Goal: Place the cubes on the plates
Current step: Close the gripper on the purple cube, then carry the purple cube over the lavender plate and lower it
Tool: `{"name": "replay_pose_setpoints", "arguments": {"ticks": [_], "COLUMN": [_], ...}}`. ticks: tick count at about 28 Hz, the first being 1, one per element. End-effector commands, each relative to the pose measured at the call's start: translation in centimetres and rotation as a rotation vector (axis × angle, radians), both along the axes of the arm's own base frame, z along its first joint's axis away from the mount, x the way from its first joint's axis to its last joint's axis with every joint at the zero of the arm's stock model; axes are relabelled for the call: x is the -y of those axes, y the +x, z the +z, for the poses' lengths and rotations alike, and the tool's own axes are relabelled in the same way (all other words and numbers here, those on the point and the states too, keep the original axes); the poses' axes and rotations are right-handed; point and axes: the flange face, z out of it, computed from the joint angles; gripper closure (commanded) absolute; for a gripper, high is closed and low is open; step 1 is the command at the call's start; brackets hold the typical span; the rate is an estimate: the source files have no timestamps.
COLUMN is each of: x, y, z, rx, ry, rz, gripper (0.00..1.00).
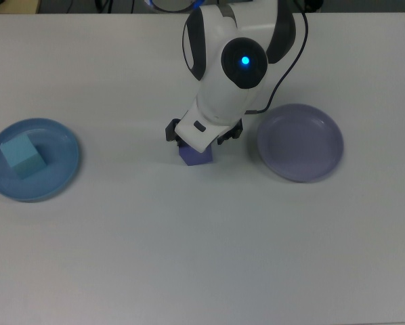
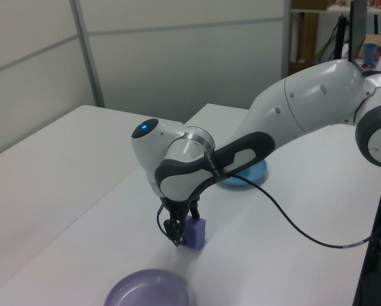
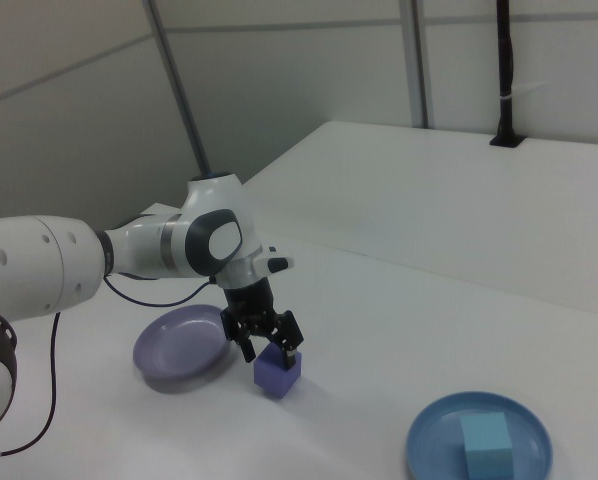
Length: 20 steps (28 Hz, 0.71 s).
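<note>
Gripper low over the white table, wrist pointing down, right at the indigo cube; cube rests on the table surface between the two plates, not on either one; fingers spread apart and straddling the cube's upper part, one on each side in the right view; whether the pads touch its faces cannot be told; in the left view the cube shows just to the left view's right of the finger tips, partly hidden behind them; in the top view the arm's white wrist covers most of the cube, only its lower edge visible.

Lavender plate bare, near the cube on the top view's right, apart from it; sky blue plate well apart at the top view's left edge; cyan cube sits inside it, left of centre, flat on the plate floor; black cable hangs from the arm in a loop above the table.
</note>
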Motion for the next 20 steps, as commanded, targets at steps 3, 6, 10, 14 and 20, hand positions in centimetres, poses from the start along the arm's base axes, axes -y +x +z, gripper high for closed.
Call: {"name": "replay_pose_setpoints", "arguments": {"ticks": [3, 6, 10, 14, 20], "x": [0.4, 0.6, 1.5, 1.5, -1.1], "y": [-1.0, -1.1, -0.9, -0.9, -2.2], "z": [-2.2, -2.6, -2.6, 0.4, 7.1], "rx": [-0.028, -0.029, -0.029, 0.005, 0.052], "ry": [-0.016, -0.017, -0.015, 0.002, 0.028], "rz": [0.018, 0.013, -0.002, -0.014, -0.02], "gripper": [0.27, 0.52, 0.71, 0.73, 0.73]}}
